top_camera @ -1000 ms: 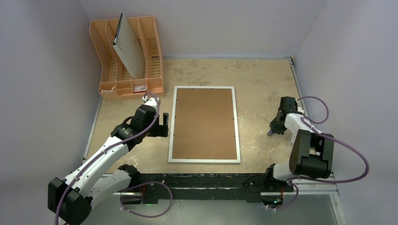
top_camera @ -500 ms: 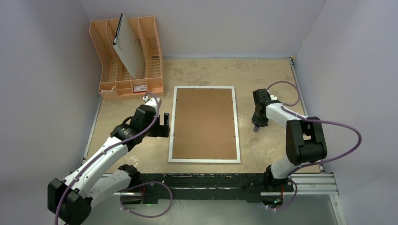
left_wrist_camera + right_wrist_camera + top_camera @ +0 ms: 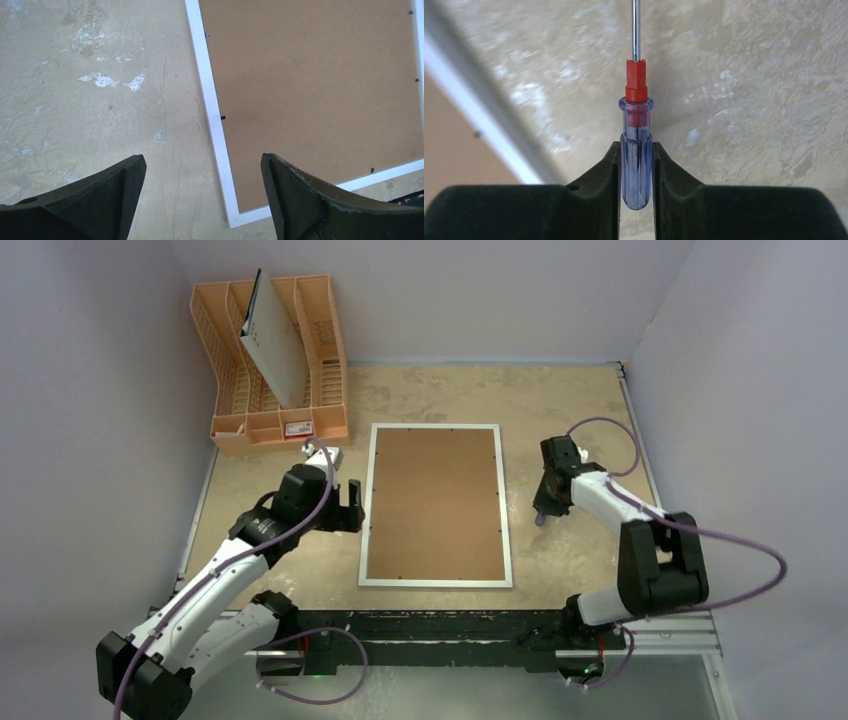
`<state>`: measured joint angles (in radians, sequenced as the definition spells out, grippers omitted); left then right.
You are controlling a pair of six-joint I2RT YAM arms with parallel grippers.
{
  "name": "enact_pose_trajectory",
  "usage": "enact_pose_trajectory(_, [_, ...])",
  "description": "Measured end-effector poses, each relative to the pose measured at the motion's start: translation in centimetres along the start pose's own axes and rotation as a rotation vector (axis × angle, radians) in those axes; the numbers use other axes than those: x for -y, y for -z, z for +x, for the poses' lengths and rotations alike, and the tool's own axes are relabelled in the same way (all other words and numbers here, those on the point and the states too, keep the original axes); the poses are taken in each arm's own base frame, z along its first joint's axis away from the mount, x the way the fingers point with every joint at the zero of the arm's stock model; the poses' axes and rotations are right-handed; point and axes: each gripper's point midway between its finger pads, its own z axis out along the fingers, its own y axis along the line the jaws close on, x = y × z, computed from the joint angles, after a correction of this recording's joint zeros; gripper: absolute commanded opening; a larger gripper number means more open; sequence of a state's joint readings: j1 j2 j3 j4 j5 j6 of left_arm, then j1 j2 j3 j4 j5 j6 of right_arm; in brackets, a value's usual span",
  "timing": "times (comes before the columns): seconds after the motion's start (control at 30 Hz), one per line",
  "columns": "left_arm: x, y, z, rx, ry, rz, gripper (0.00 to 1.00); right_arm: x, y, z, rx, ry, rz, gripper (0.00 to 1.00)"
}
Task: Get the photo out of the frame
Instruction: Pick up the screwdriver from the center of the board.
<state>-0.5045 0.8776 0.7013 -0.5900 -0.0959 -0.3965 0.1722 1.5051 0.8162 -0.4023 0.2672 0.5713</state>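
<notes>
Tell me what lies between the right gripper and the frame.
Nothing but bare table: in the top view the right gripper, holding a screwdriver, stands apart from the frame.

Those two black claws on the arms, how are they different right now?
The left claw stands wide open and empty; the right claw is closed on the clear blue handle of a screwdriver. The left claw is right beside the left edge of the frame, while the right claw is a little way off its right edge. Both are black, two-fingered and point downward.
</notes>
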Motion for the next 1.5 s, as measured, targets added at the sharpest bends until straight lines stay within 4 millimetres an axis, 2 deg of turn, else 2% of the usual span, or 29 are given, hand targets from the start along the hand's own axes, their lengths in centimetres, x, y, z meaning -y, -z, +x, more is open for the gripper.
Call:
enact_pose_trajectory(0.1, [0.5, 0.7, -0.7, 0.039, -0.009, 0.033, 0.9, -1.6, 3.0, -0.5, 0.052, 0.036, -0.16, 0.0])
enact_pose_trajectory(0.27, [1.6, 1.8, -2.0, 0.109, -0.019, 0.102, 0.92, -7.8, 11.8, -3.2, 0.247, 0.137, -0.644, 0.0])
enact_pose_trajectory(0.33, [2.2, 2.2, -2.3, 0.135, -0.032, 0.142, 0.93, -9.9, 15.0, -3.3, 0.287, 0.187, -0.819, 0.0])
enact_pose_trajectory(0.4, [2.8, 2.6, -2.5, 0.151, -0.038, 0.183, 0.93, -11.5, 17.4, -2.3, 0.284, 0.253, -0.975, 0.0])
enact_pose_trajectory(0.53, [4.7, 3.4, -3.1, 0.185, -0.048, 0.295, 0.93, -12.5, 19.6, 0.3, 0.21, 0.363, -1.14, 0.01])
enact_pose_trajectory(0.77, [9.4, 5.0, -4.6, 0.228, -0.091, 0.554, 0.93, -13.2, 24.2, 3.4, 0.161, 0.498, -1.379, 0.03])
enact_pose_trajectory(0.9, [11.8, 6.2, -5.5, 0.247, -0.148, 0.701, 0.94, -13.3, 26.7, 5.8, 0.128, 0.583, -1.514, 0.02])
enact_pose_trajectory(1.1, [14.6, 10.1, -8.3, 0.383, -0.356, 0.878, 0.96, -13.5, 28.4, 8.4, 0.061, 0.66, -1.599, 0.01])
enact_pose_trajectory(1.23, [16.0, 12.4, -9.0, 0.474, -0.565, 0.988, 0.96, -13.5, 29.7, 10.0, 0.005, 0.707, -1.666, 0.0])
enact_pose_trajectory(1.5, [16.4, 12.9, -8.0, 0.577, -0.843, 1.06, 0.94, -13.5, 30.9, 12.8, -0.073, 0.78, -1.725, 0.0])
